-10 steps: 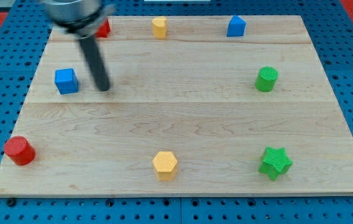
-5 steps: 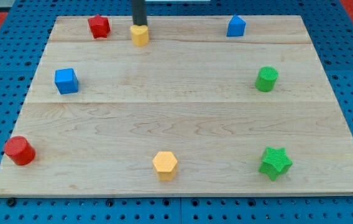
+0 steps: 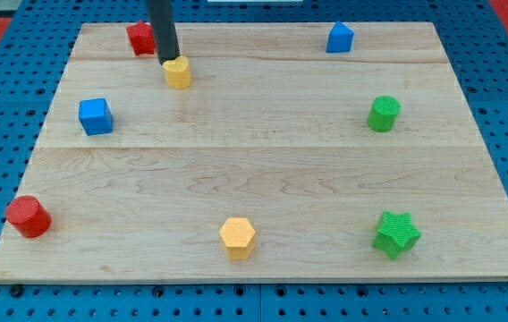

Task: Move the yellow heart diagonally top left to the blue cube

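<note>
The yellow heart [image 3: 178, 72] lies near the board's top left, to the right of and below a red block [image 3: 140, 38]. My tip [image 3: 169, 61] touches the heart's upper left side; the dark rod rises from there to the view's top. The blue cube [image 3: 96, 116] sits at the view's left, lower left of the heart, about a hand's width away.
A blue block [image 3: 340, 38] sits at the top right. A green cylinder [image 3: 383, 114] is at the right, a green star [image 3: 396, 234] at the bottom right. A yellow hexagon [image 3: 237, 238] is at the bottom middle, a red cylinder [image 3: 28, 216] at the bottom left.
My tip went from beside the blue cube up to the yellow heart at the top edge. The heart has slid down and to the left with the tip behind it.
</note>
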Controlling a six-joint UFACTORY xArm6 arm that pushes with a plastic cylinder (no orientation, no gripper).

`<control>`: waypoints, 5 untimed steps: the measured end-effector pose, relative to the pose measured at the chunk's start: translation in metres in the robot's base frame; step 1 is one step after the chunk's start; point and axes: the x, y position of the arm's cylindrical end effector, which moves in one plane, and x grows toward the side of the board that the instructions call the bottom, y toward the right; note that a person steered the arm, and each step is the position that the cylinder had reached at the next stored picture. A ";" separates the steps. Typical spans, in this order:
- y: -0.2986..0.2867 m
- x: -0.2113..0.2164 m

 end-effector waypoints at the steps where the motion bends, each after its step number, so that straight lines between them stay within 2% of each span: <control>1: 0.029 -0.026; 2: 0.082 -0.016; 3: 0.073 0.031; 4: 0.002 0.041; 5: -0.024 0.033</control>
